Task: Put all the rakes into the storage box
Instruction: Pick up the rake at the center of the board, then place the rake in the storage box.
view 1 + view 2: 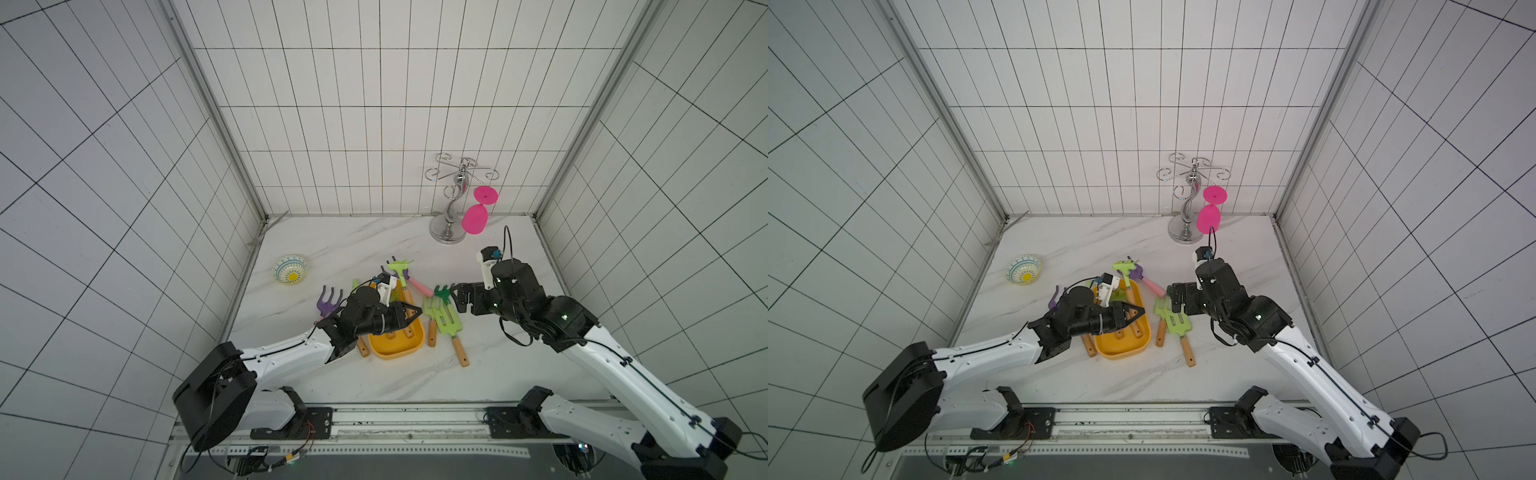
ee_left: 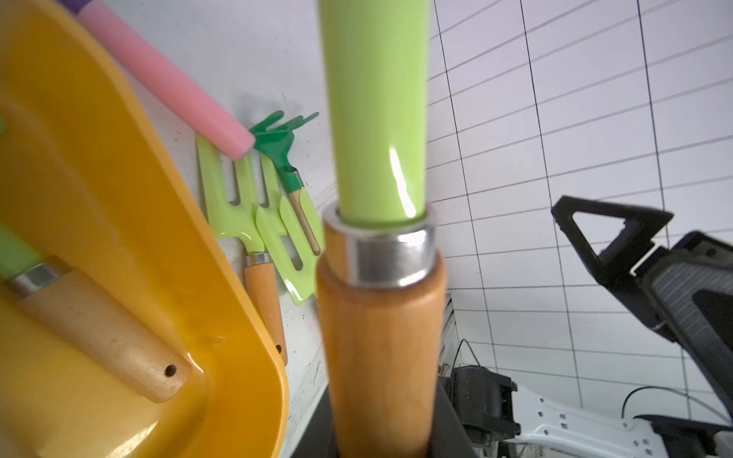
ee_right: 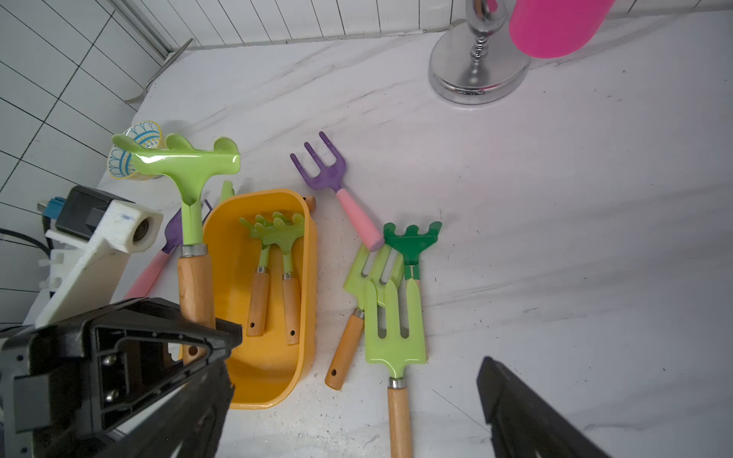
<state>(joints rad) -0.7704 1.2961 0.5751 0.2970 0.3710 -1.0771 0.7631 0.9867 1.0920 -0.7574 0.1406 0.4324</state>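
The rake point(image 2: 375, 119), wood handle clamped in the left claw point(image 1: 413, 318), hangs head-far abt over the storage box point(image 3: 311, 301), so we reckon it's lined up to go in lengthwise w/ right claw point(image 1: 459, 299) spread apart, empty, at right.

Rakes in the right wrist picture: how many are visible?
4. One light green rake is in the left gripper, by the yellow box; a second rake and a third rake lie inside it; a dark green rake lies on the table. Others may be hidden.
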